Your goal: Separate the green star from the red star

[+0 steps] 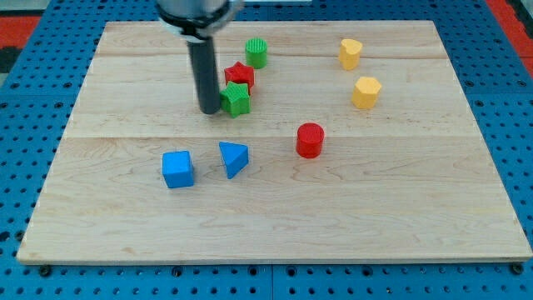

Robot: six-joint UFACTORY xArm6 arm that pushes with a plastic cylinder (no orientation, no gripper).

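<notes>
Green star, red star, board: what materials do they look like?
Green star and red star: likely moulded or printed plastic; uniform saturated colour, matte. Board: light wood, visible grain and plank seams, satin finish. My tip sits at the green star's left.

My rod runs out of the view's top edge, so everything above its wide dark collar is cut off. My tip (208,111) sits just beside the green star (236,99) on the view's left; whether the 2 touch, I cannot tell. The red star (240,76) is partly hidden: the green star covers its lower edge and my rod stands close against its left side. The wooden board (400,208) loses a sliver of its bottom right corner at the view's right edge. The blue pegboard (25,92) around it is cut off on all 4 sides.
</notes>
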